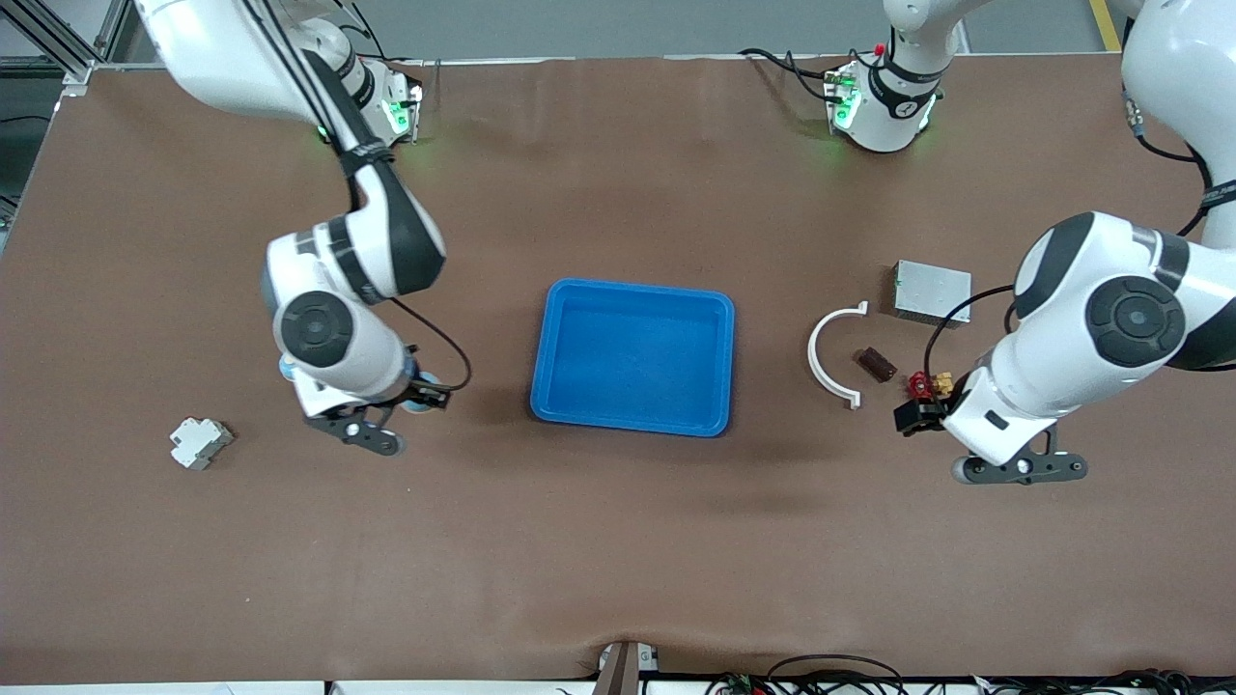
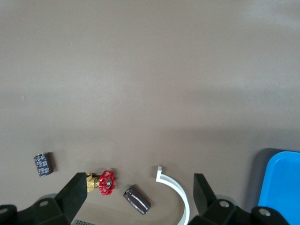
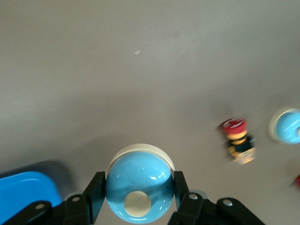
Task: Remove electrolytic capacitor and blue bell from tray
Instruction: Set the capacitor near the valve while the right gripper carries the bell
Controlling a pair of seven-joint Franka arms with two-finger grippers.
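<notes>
Centrally, a blue tray (image 1: 632, 357) is lying on the brown bench (image 1: 618, 541). At the tray's nine o'clock the right gripper (image 3: 137, 197) is hanging over the bench, its fingers (image 3: 95, 194) clenching the blue bell (image 3: 138, 190). At three o'clock the left gripper (image 2: 140, 197) is hovering with fingers (image 2: 72, 197) spread wide above the dark capacitor (image 2: 137, 199), which is resting beside a white curved piece (image 1: 832, 355) and a red-handled valve (image 2: 104, 183).

glossy bell (image 3: 137, 186), matt brown table (image 1: 618, 541)

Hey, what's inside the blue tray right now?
Nothing shows inside the blue tray; its whole floor is bare and uncovered. The bell is clamped in the right gripper beside it, and the capacitor lies on the table.
</notes>
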